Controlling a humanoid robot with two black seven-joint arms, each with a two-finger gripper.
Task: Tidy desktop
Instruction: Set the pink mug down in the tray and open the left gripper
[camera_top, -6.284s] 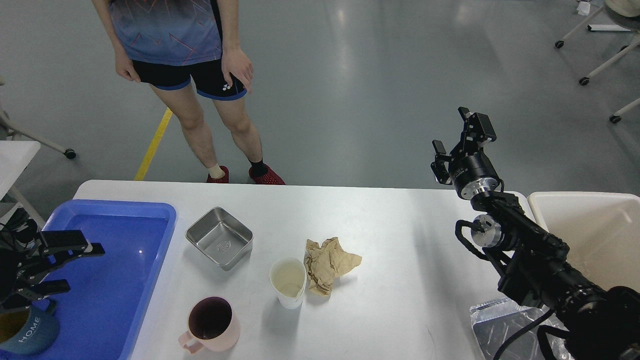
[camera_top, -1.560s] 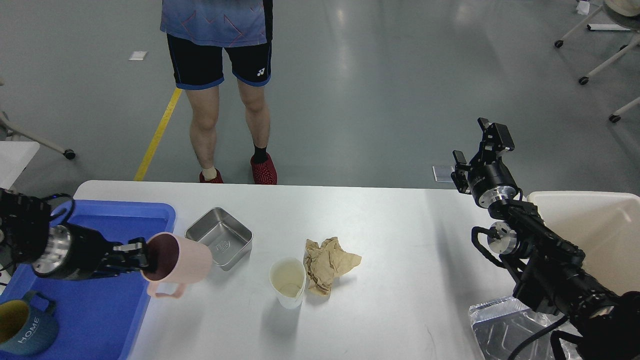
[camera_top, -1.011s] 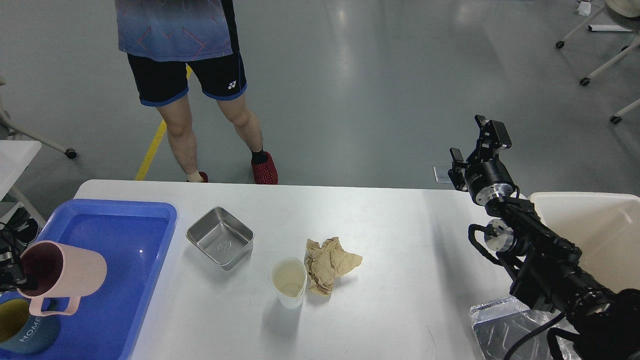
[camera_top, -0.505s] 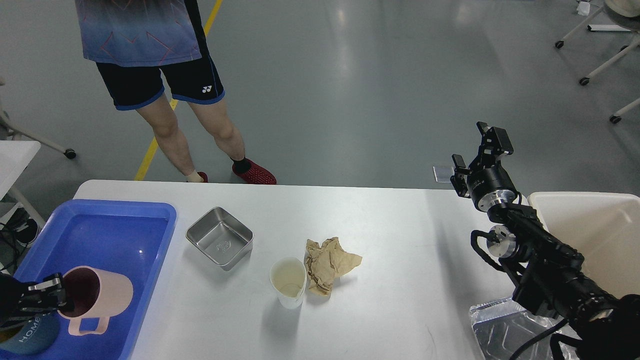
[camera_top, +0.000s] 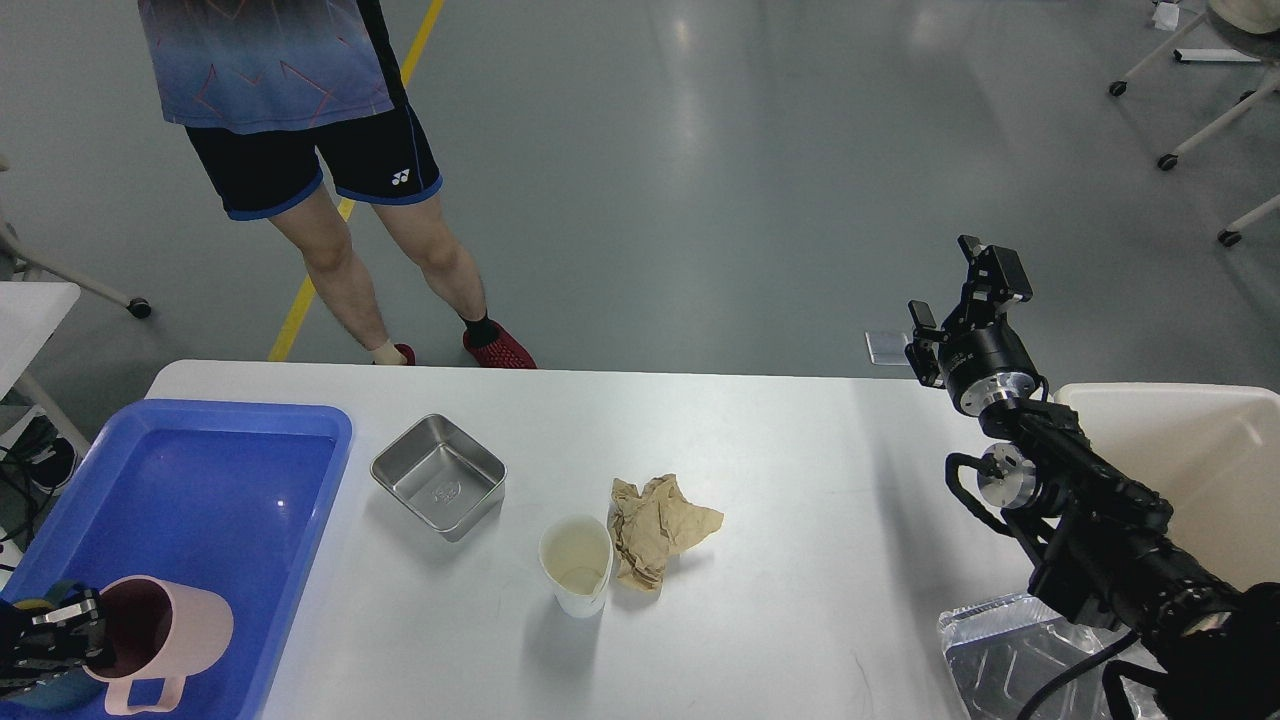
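The white desktop (camera_top: 800, 480) holds a square steel pan (camera_top: 438, 475), a white paper cup (camera_top: 577, 562) and a crumpled brown paper (camera_top: 655, 528) right beside the cup. My left gripper (camera_top: 62, 640) is at the lower left, shut on the rim of a pink mug (camera_top: 165, 632). The mug lies tilted on its side, handle down, over the near end of the blue tray (camera_top: 215, 500). My right gripper (camera_top: 968, 292) is open and empty, raised near the desktop's far right corner.
A person (camera_top: 300, 110) stands behind the table's far left side. A cream bin (camera_top: 1200, 470) stands at the right, and a foil tray (camera_top: 1000, 650) lies at the bottom right. A dark blue mug (camera_top: 45, 695) is mostly hidden under my left gripper.
My left gripper took the pink mug off the desktop, carried it left over the blue tray and has now lowered it toward the tray's near end. The person shifted left.
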